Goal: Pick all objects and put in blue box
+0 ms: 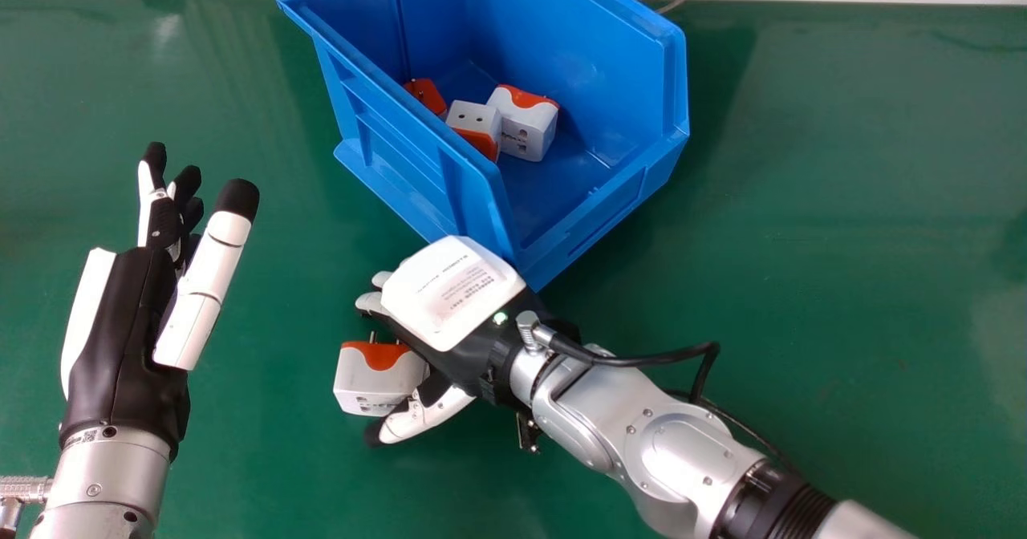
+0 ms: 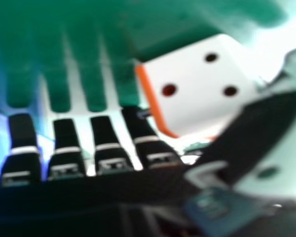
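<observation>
Loose plug: on the table (image 1: 842,202), farther from its far edge than the box (image 1: 401,162); the plug (image 1: 377,378) has its pins toward that far edge. Its body is blocky, with no clear long axis.
Right hand: the right hand (image 1: 473,322) is open, fingers (image 2: 65,134) nearly straight; the plug sits in the gap between them and the thumb (image 1: 413,420). The thumb looks close against it, but whether there is any grip I cannot tell.
Plug from hand: to the left of the palm, on the thumb side. The right hand is the nearer one and is already around it.
Left hand: the left hand (image 1: 128,322) is open, thumb straight, over the table's left part, apart from the plug.
Box: its near corner lies just beyond the right hand, its open top tilted to neither side.
Plugs inside: left plug (image 1: 427,95), middle plug (image 1: 473,120) and right plug (image 1: 523,128) on its floor.
Next move: probably close fingers and thumb on the plug, then lift.
In the way: the box's near wall, which the plug must clear; a loose pinch could let it slip.
</observation>
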Tool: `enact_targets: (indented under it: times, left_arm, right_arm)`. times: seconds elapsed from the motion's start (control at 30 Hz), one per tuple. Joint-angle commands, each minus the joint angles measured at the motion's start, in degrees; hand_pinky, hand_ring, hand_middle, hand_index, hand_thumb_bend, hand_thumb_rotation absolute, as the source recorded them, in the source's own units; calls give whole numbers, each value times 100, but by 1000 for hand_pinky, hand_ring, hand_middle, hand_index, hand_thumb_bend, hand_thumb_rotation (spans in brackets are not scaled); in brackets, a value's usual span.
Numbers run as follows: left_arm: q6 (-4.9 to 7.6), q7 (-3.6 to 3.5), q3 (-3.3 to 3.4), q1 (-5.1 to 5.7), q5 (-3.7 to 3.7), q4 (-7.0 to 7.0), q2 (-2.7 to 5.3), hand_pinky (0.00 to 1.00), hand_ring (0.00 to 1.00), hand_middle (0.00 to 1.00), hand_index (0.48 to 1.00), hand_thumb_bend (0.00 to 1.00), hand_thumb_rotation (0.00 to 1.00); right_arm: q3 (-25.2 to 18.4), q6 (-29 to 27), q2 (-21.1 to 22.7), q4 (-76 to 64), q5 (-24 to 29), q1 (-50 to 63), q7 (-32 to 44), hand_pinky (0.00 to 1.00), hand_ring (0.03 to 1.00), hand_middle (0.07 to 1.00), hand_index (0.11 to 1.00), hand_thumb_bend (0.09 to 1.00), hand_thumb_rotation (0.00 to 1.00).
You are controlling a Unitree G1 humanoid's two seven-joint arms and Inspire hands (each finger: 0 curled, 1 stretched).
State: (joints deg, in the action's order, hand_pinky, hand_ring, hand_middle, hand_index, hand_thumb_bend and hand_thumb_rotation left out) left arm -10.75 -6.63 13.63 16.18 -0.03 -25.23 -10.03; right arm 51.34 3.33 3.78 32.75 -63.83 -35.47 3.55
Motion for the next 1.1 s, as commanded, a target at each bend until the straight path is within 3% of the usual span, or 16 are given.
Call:
enact_targets:
  times: [0.0,0.47,0.77,0.8,0.87,0.93,1.07]
  left_arm:
    - [-22,65,-25,6,28,-213,-8,1000,1000,1000,1000,744,879]
    - [-148,147,-80,-16,44,-287,7,1000,1000,1000,1000,717,878]
    - [-224,174,-122,-13,42,-368,-13,1000,1000,1000,1000,722,879]
    - [-231,176,-125,-14,41,-374,-14,1000,1000,1000,1000,722,879]
    - [-237,177,-123,-20,44,-370,-24,1000,1000,1000,1000,722,879]
    - [-233,178,-125,-16,53,-370,-30,1000,1000,1000,1000,722,880]
    - [-240,185,-138,-14,75,-388,-34,1000,1000,1000,1000,723,881]
  right_arm:
    - [165,10,-27,71,-76,57,314,750,865,879,830,483,683]
    - [398,357,-125,74,-162,-27,615,699,815,843,806,494,683]
    - [559,426,-296,355,-247,-197,779,654,774,815,759,454,653]
    - [575,393,-311,396,-246,-221,763,621,731,780,725,472,603]
    - [558,256,-319,502,-196,-275,552,503,588,646,597,496,361]
    - [500,161,-334,588,-110,-292,369,387,462,539,534,510,164]
    - [161,100,-339,476,309,-71,170,222,304,448,500,519,34]
